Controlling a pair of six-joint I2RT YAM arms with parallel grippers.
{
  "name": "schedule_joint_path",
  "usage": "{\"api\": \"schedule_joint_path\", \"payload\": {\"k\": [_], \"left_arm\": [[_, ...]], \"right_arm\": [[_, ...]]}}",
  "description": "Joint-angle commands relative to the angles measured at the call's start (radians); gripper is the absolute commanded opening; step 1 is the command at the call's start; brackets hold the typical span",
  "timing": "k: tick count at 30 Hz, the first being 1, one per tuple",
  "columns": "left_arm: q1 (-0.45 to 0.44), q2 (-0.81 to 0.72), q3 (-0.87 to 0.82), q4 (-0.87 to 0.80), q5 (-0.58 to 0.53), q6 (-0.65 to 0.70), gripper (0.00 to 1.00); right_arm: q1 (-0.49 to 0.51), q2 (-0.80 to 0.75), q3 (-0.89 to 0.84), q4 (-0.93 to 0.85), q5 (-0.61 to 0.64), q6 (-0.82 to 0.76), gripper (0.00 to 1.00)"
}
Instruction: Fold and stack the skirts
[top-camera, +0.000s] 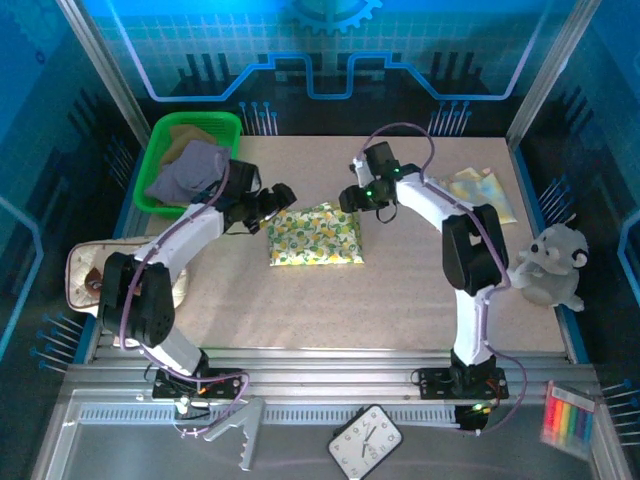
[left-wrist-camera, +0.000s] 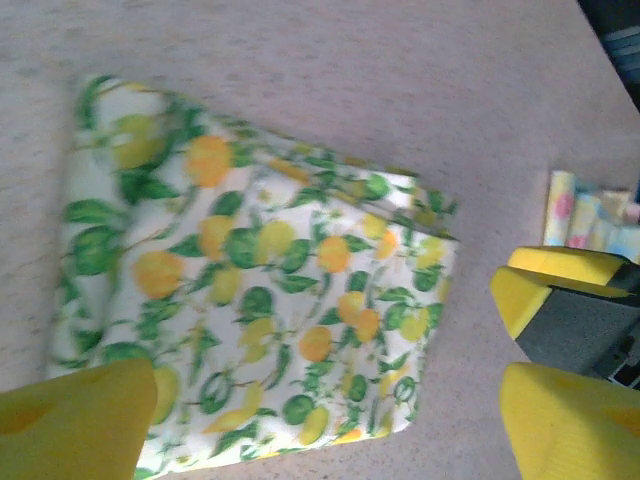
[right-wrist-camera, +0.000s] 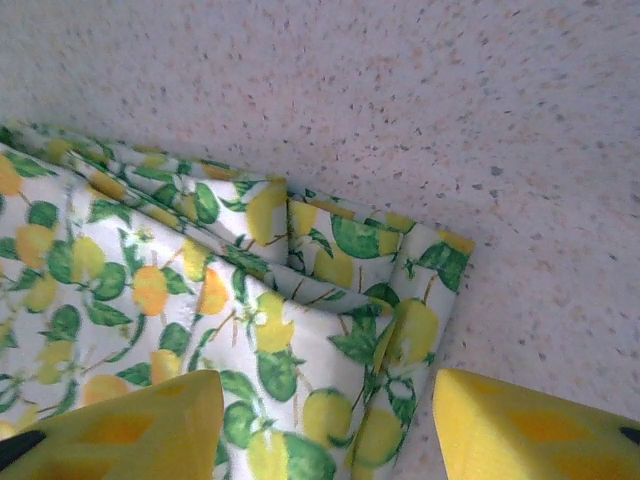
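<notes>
A folded skirt (top-camera: 315, 238) printed with lemons and green leaves lies flat in the middle of the table. My left gripper (top-camera: 283, 195) hovers at its back left corner, open wide, and in the left wrist view its yellow fingers (left-wrist-camera: 70, 420) stand apart over the skirt (left-wrist-camera: 260, 290). My right gripper (top-camera: 350, 198) is at the back right corner, open. Its fingers (right-wrist-camera: 540, 430) straddle the layered corner of the skirt (right-wrist-camera: 300, 330) without pinching it. A lavender skirt (top-camera: 190, 170) lies crumpled in the green basket (top-camera: 200, 120) over an olive-tan one (top-camera: 195, 132).
A pale pastel-print cloth (top-camera: 485, 190) lies at the back right. The grey plush toy (top-camera: 550, 265) sits at the right edge and a beige brown-trimmed pouch (top-camera: 85, 275) at the left edge. A clock (top-camera: 365, 440) rests on the near rail.
</notes>
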Motion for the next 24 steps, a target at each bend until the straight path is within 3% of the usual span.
{"api": "schedule_joint_path", "payload": {"k": [1, 10, 16, 20, 24], "left_arm": [[0.041, -0.026, -0.072, 0.032, -0.024, -0.072, 0.99], [0.049, -0.009, -0.063, 0.007, -0.030, -0.077, 0.99], [0.050, 0.011, -0.037, 0.004, -0.019, -0.065, 0.99], [0.050, 0.008, -0.027, 0.011, -0.004, -0.035, 0.99], [0.050, 0.004, -0.019, 0.037, 0.028, 0.008, 0.99]], "right_arm": [[0.006, 0.085, 0.077, -0.095, -0.113, -0.126, 0.59], [0.009, 0.150, 0.126, -0.095, -0.179, -0.125, 0.52], [0.011, 0.103, 0.105, -0.054, -0.201, -0.131, 0.14], [0.023, 0.034, 0.092, -0.024, -0.263, -0.187, 0.01], [0.031, 0.025, 0.093, 0.020, -0.318, -0.219, 0.00]]}}
